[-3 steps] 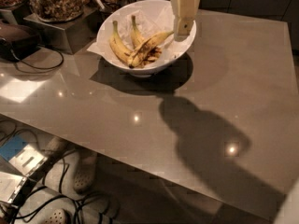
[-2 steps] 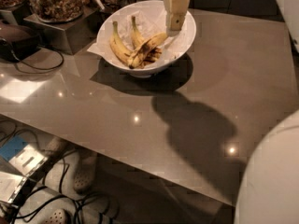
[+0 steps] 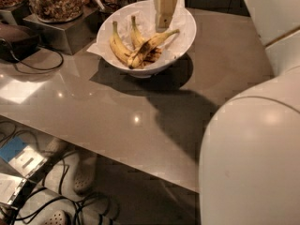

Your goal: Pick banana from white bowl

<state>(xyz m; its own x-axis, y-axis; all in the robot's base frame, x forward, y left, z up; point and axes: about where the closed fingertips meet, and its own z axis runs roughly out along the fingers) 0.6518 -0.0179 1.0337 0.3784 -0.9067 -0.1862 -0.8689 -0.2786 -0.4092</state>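
You have the banana [image 3: 153,45] lying across the bowl [image 3: 186,32] on the table [image 3: 117,111], its thin stem up at 2 o'clock near the rim and its brown, bruised end down at 7 o'clock; it rests against the short banana [image 3: 137,34], with the clean banana [image 3: 119,46] further over at 9 o'clock.

The gripper [image 3: 162,23] hangs over the bowl at 12 o'clock, just above the stem half of the banana and seemingly not touching it; you cannot tell from here whether it is wide or narrow.

Expect the banana to be light and curved, and probably firm towards the stem; the dark patch is likely soft and would squash or split under a hard pinch, so keep off it. The stem looks too thin to hold and could snap or peel. Your best hold is probably the yellow body between 1 and 2 o'clock, across its width, with modest force, since the skin may slip.

The paper [image 3: 98,48] lining the bowl is crumpled and could catch or lift with the banana; the neighbours lie close, so come down clear of them.
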